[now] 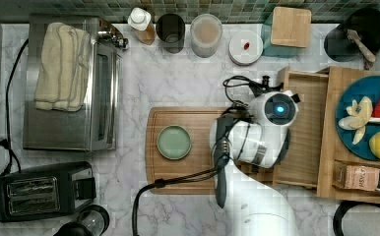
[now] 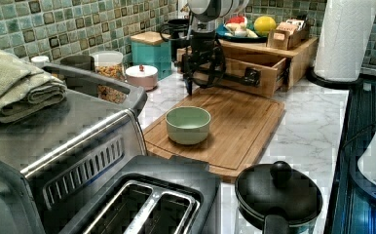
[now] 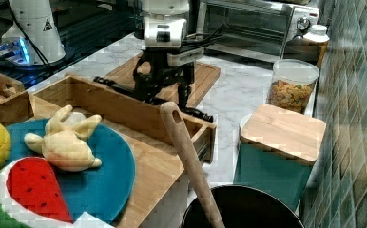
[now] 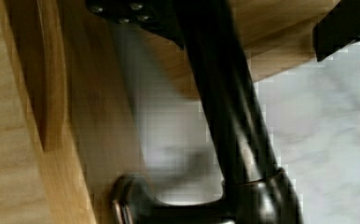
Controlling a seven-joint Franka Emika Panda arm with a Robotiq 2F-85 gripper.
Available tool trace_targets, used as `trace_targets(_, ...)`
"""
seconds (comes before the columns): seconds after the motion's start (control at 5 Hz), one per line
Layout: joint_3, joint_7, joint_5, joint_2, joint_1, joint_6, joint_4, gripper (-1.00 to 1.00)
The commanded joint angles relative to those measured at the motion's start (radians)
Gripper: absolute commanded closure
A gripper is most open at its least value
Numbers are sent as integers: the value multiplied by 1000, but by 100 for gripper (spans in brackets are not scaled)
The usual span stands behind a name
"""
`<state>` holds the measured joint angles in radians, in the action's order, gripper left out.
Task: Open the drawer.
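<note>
The light-wood drawer [image 1: 303, 142] stands pulled out of the wooden box unit [image 1: 332, 147], and its bare inside shows in the top view and in the right view [image 3: 84, 92]. A long black bar handle [image 3: 198, 114] runs along the drawer's front [image 2: 254, 80]. My gripper [image 3: 165, 90] hangs over the handle's middle, open, with one finger on each side of the bar. In the wrist view the handle bar [image 4: 234, 116] passes between the fingers [image 4: 136, 14]; one finger sits against the bar and the other stands apart from it. My arm's wrist [image 1: 276, 110] hides the handle in the top view.
A brown cutting board [image 1: 198, 172] with a green bowl [image 1: 174, 142] lies just in front of the drawer. On the unit sits a blue plate [image 1: 363, 93] of toy fruit. Jars, a teal box with a wooden lid [image 1: 290, 27], a toaster oven [image 1: 65, 83] and a toaster [image 1: 40, 191] ring the counter.
</note>
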<state>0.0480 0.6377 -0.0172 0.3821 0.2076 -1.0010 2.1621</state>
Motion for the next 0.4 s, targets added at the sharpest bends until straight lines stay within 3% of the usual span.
trace_targets(0.2,-145,-245,-15,-150,-219,21,105,-100)
trace_targets(0.4,-132,-241,-20,-150,-232,21,105,-100)
